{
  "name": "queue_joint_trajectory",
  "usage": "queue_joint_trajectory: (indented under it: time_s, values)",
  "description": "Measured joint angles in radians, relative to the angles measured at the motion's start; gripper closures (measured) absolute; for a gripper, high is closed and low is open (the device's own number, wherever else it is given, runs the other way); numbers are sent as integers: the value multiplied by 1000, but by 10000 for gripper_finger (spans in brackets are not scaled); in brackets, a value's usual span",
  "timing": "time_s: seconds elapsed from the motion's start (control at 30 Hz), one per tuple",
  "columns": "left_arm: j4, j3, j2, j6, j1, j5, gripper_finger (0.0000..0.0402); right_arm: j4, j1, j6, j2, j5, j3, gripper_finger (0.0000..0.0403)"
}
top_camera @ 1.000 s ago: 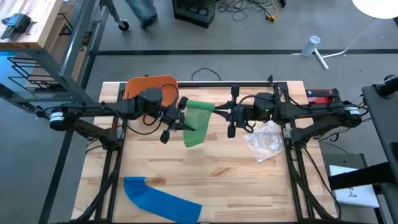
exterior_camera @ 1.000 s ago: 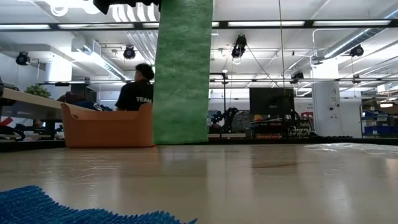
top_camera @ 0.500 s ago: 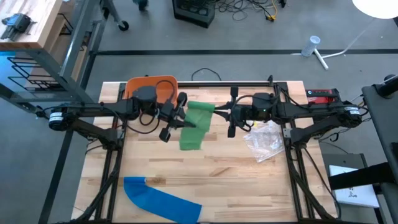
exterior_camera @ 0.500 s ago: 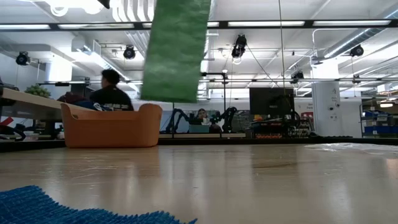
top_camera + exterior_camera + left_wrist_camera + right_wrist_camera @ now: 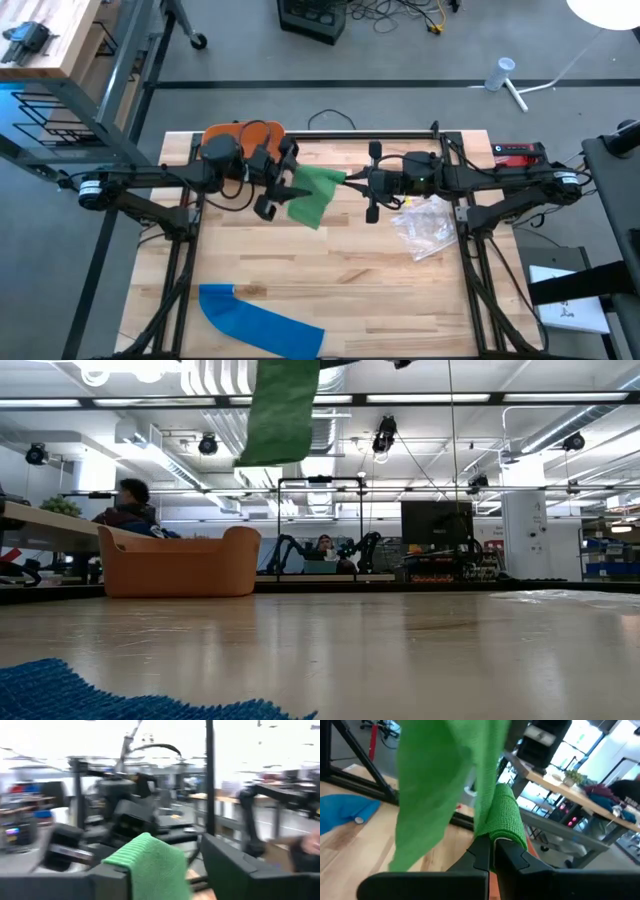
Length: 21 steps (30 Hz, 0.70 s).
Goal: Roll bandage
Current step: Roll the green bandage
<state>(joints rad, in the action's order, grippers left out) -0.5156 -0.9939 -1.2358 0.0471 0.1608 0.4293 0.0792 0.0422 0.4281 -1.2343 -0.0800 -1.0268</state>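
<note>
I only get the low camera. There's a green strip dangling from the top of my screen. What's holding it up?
Observer: The right gripper. The left gripper is open, and the right gripper alone holds the green bandage up, above the table.
Operator: Is the right one really pinching it?
Observer: Yes. In the right wrist view its fingers are shut on a rolled part of the bandage.
Operator: What's that blue fuzzy thing at my screen's bottom?
Observer: A blue bandage, lying partly unrolled at the table's near-left edge.
</note>
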Motion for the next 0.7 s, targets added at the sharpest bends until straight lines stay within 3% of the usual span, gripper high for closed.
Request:
queue_joint_trajectory:
  time_s: [0.13,0.23,0.47,0.7]
  values:
    - [-27,0,17,8,16,-174,188,6,-1,-28,0,0,21,401]
    - [-23,0,23,74,40,-229,164,-25,-8,-64,0,1,24,401]
    - [76,-39,27,341,101,-217,113,-90,-16,-117,-3,42,24,401]
    - [360,-109,13,351,145,-222,93,-192,-17,-218,-26,153,23,401]
